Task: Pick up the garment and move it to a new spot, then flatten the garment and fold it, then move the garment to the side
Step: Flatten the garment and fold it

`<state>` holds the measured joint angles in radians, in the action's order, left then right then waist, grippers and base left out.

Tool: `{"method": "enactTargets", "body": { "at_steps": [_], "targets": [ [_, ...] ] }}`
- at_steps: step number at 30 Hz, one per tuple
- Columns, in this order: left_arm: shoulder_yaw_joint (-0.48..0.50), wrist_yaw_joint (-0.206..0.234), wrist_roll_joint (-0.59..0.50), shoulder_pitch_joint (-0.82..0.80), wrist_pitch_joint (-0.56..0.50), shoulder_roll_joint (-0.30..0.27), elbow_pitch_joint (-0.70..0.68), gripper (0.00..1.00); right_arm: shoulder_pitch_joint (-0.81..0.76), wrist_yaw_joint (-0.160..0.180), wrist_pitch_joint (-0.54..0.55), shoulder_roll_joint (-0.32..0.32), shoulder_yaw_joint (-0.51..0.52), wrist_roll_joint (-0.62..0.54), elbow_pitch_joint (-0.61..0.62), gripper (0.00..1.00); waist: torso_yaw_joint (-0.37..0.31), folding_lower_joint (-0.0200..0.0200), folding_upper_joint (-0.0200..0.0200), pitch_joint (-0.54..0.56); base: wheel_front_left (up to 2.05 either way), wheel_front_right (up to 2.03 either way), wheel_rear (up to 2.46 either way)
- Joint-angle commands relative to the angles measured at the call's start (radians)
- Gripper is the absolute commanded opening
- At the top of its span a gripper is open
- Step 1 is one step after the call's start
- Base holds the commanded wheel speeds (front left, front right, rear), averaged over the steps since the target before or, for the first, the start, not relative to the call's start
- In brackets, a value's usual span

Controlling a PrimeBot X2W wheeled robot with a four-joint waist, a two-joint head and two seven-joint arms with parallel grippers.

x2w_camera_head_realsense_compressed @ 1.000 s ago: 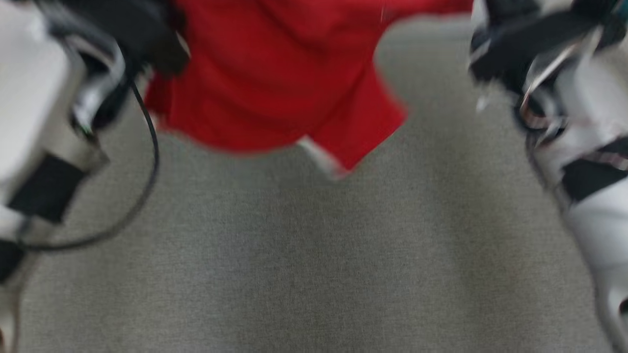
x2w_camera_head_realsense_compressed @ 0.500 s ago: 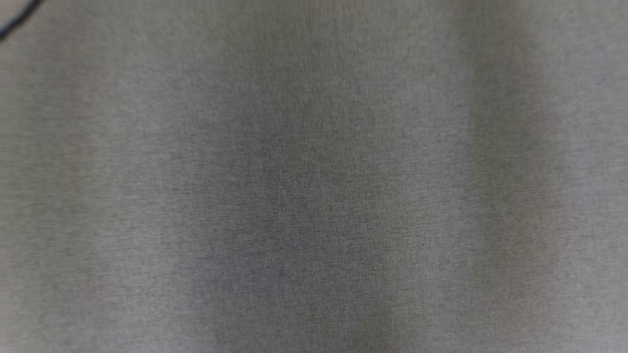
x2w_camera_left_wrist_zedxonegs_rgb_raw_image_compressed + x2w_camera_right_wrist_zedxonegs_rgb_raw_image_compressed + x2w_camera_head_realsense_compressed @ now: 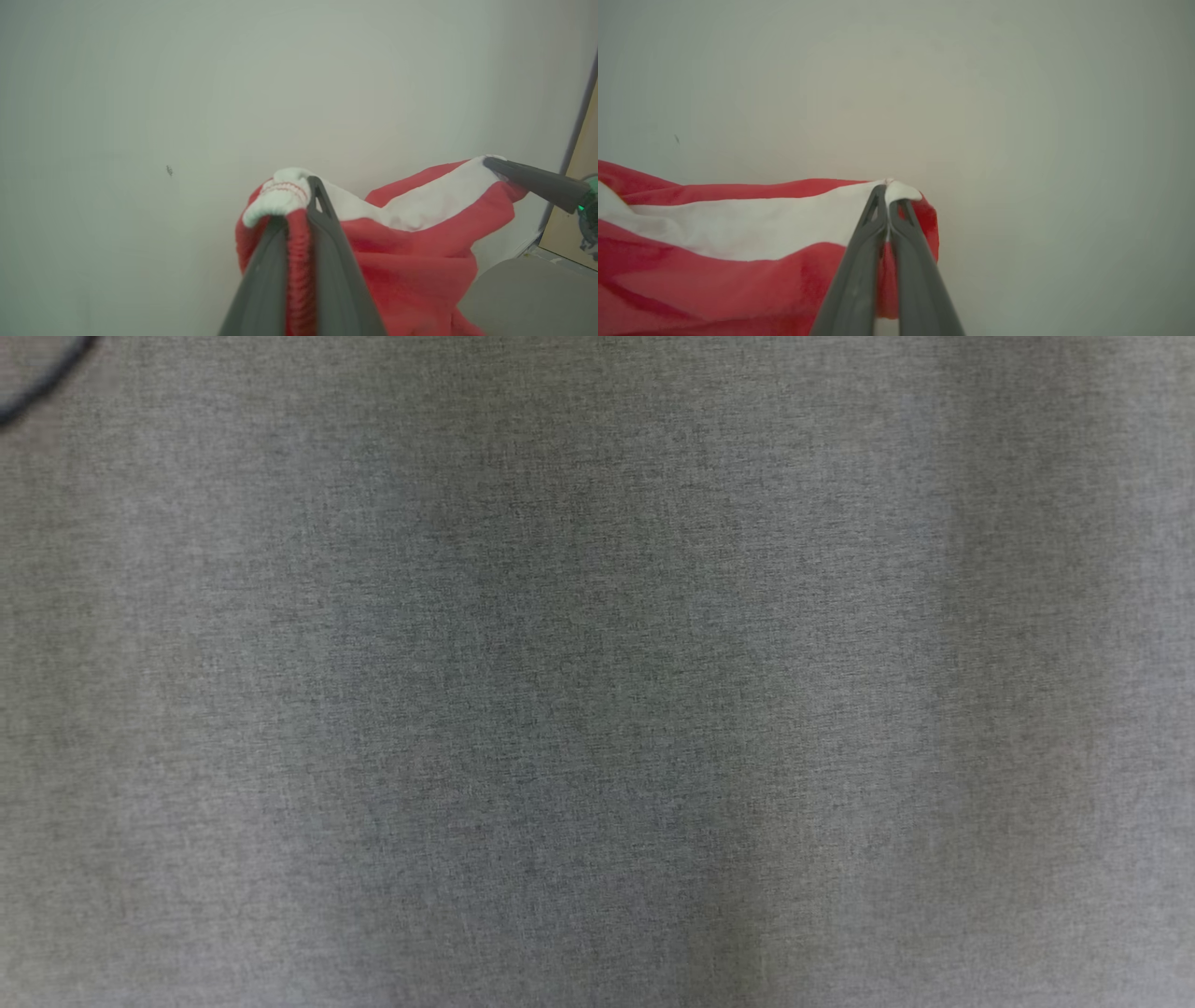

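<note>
So that it can be laid flat, the garment [image 3: 411,261] is held by its white edge | left gripper [image 3: 296,205]: clamped on one end | right gripper [image 3: 888,196]: clamped on the other.

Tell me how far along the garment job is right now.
Done: the pick-up. The left gripper and right gripper are each shut on a white-trimmed edge of the red garment, which hangs stretched between their fingers in front of a pale wall. In hand: carrying it to a new spot, apparently. Left: laying it on the grey surface, flattening, folding, and moving it aside.
</note>
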<state>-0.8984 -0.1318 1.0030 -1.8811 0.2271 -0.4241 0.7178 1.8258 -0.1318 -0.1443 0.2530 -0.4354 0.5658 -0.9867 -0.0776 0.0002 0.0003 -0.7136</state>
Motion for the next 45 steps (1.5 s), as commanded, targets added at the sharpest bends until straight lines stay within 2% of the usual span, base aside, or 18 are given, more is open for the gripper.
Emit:
{"method": "enactTargets", "body": {
  "at_steps": [1,6,11,17,21,25,28,33,45],
  "targets": [
    [-0.009,0.002,0.025,0.048,0.019,-0.01,-0.017,0.0,-0.046,0.002,-0.024,-0.01,-0.021,0.015,-0.004,0.0,0.006,-0.0002,-0.0003,0.007,0.0,0.0,0.0],
    [-0.01,0.002,0.039,0.159,0.038,-0.022,-0.077,0.0,-0.141,0.002,-0.067,-0.004,-0.06,0.049,0.014,0.0,0.015,-0.0002,-0.0003,0.047,0.0,0.0,0.0],
    [0.104,0.002,-0.026,0.434,0.038,-0.042,-0.246,0.0,-0.369,0.002,-0.111,0.019,-0.12,0.11,0.115,0.0,0.021,-0.0002,-0.0003,0.124,0.0,0.0,0.0],
    [0.223,0.017,-0.126,0.774,0.038,-0.008,-0.405,0.0,-0.654,0.002,-0.12,0.055,-0.126,0.16,0.254,0.0,0.027,-0.0002,-0.0003,0.217,0.0,0.0,0.0],
    [0.283,0.044,-0.2,0.992,0.039,0.016,-0.489,0.0,-0.859,0.002,-0.121,0.073,-0.082,0.146,0.374,0.0,0.029,-0.0002,-0.0003,0.279,0.0,0.0,0.0],
    [0.347,0.051,-0.244,1.196,0.039,0.061,-0.551,0.0,-1.067,0.002,-0.12,0.065,-0.034,0.158,0.471,0.0,0.031,-0.0002,-0.0003,0.334,0.0,0.0,0.0],
    [0.383,0.053,-0.282,1.321,0.039,0.096,-0.566,0.0,-1.202,0.002,-0.12,0.058,0.008,0.145,0.528,0.0,0.037,-0.0002,-0.0003,0.37,0.0,0.0,0.0],
    [0.404,0.029,-0.355,1.489,0.039,0.157,-0.567,0.0,-1.39,0.002,-0.12,0.03,0.066,0.137,0.591,0.0,0.042,-0.0002,-0.0003,0.428,0.0,0.0,0.0],
    [0.461,0.002,-0.445,1.737,0.039,0.215,-0.516,0.0,-1.665,0.002,-0.119,-0.024,0.169,0.081,0.642,0.0,0.059,-0.0002,-0.0003,0.512,0.0,0.0,0.0]
  ]
}}
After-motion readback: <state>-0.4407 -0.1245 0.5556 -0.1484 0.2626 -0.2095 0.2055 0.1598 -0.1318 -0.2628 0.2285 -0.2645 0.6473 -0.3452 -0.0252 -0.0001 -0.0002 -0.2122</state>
